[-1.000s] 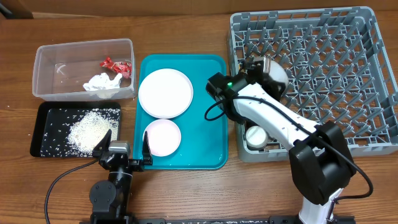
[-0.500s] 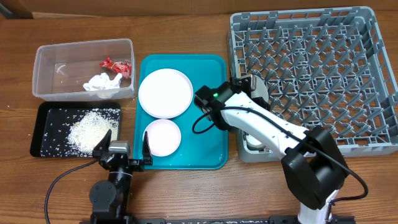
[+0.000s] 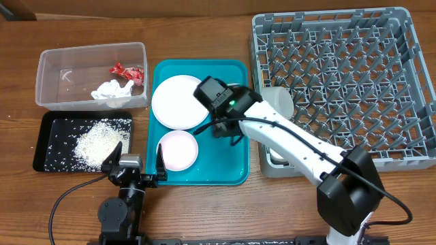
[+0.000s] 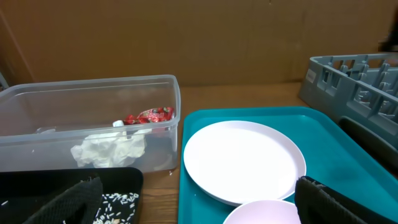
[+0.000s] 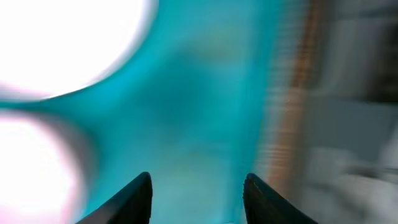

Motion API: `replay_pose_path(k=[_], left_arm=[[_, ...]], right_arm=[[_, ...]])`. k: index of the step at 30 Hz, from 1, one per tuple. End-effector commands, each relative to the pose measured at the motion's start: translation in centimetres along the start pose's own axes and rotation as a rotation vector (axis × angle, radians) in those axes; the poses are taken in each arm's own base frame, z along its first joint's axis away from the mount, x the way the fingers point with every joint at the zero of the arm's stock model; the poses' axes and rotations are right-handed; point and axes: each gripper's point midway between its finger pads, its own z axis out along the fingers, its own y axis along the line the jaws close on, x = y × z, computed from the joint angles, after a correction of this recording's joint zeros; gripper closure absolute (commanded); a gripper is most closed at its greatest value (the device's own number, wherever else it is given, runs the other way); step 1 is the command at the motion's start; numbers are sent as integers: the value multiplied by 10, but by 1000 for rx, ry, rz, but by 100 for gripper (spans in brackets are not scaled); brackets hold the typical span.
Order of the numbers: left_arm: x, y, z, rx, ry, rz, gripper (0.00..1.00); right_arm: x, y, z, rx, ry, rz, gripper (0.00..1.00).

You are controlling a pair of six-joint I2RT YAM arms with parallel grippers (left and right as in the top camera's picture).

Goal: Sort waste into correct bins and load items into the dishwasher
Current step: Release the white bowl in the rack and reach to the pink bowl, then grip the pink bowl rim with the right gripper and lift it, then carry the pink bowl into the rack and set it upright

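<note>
My right gripper (image 3: 225, 131) is open and empty above the teal tray, between the large white plate (image 3: 180, 102) and the tray's right rim. The right wrist view is blurred. It shows the open gripper (image 5: 199, 199), the large plate (image 5: 62, 37) and the smaller plate (image 5: 31, 168). The smaller plate (image 3: 178, 150) lies in front of the large one. The pale bowl (image 3: 278, 103) sits at the grey dish rack's (image 3: 354, 82) left side. The red wrapper (image 3: 128, 71) and napkin (image 3: 111, 90) lie in the clear tub (image 3: 68, 58). Rice (image 3: 99, 141) lies in the black tray (image 3: 48, 160). My left gripper (image 3: 134, 163) is open and empty. The chopsticks are out of view.
The teal tray (image 3: 235, 163) holds both plates between the bins and the rack. My right arm crosses the rack's front left corner and hides what is under it. The left wrist view shows the tub (image 4: 93, 93), the large plate (image 4: 242, 158) and the rack's corner (image 4: 354, 81).
My right gripper has swung left from the bowl in the rack to above the teal tray, empty. The bowl stays in the rack. My left arm has not moved.
</note>
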Motion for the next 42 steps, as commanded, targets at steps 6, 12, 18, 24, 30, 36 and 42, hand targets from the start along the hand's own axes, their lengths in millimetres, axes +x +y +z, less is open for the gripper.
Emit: replay_pose_path(k=[6, 12, 18, 24, 30, 36, 42], left_arm=[[0, 2, 0, -12, -4, 18, 0], [0, 3, 0, -13, -5, 18, 0], [0, 3, 0, -13, -5, 18, 0], [0, 2, 0, -12, -5, 18, 0], [0, 2, 0, -12, -5, 18, 0], [0, 2, 0, -12, -5, 18, 0], [0, 2, 0, -12, -5, 18, 0]], right_arm=[[57, 74, 8, -393, 256, -103, 56], [76, 79, 44, -359, 303, -94, 60], [78, 74, 68, -314, 333, -34, 96], [58, 56, 44, -217, 233, -34, 96], [22, 8, -12, -14, -1, -33, 96], [-20, -84, -64, 372, -299, 138, 96], [-61, -172, -149, 822, -682, 233, 96]])
